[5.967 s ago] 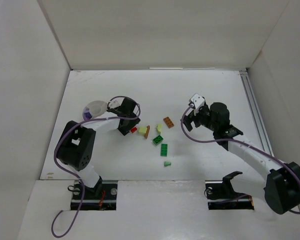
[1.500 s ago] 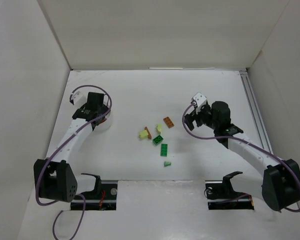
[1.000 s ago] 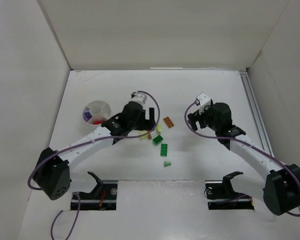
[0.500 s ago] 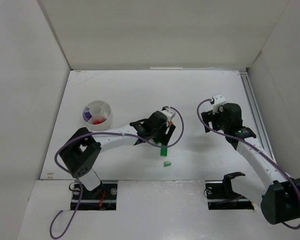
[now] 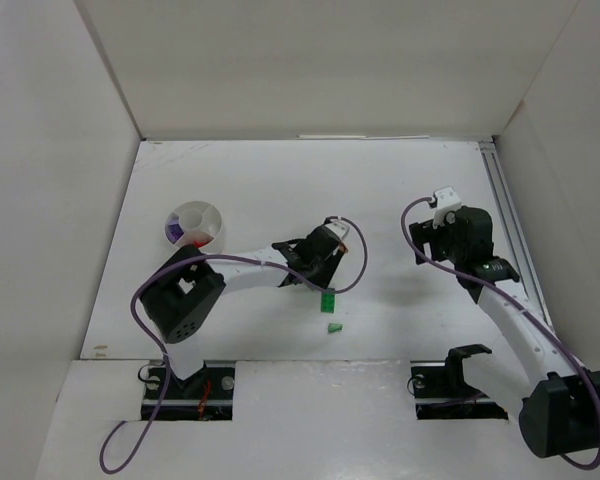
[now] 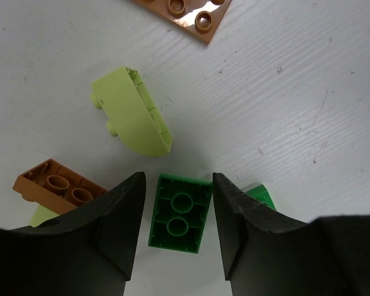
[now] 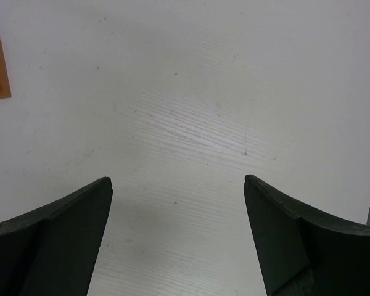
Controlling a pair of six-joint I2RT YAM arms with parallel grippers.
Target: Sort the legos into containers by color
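Pickup of the green brick (image 6: 180,213) is in hand: it lies between the narrowed, not visibly clamped jaws of the left gripper (image 6: 179,209), the right gripper (image 7: 176,228) hangs wide and empty, and the next move needs a firm pinch before lifting toward the cup (image 5: 220,228) well apart.

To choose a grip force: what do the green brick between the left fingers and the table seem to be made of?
The green brick looks like hard moulded plastic, smooth and slightly glossy: crisp edges, hollow round tubes on its upturned face. The table seems to be white-painted wood or a wood-look board, matte: fine grain lines and small scuffs show; which of the two is unclear.
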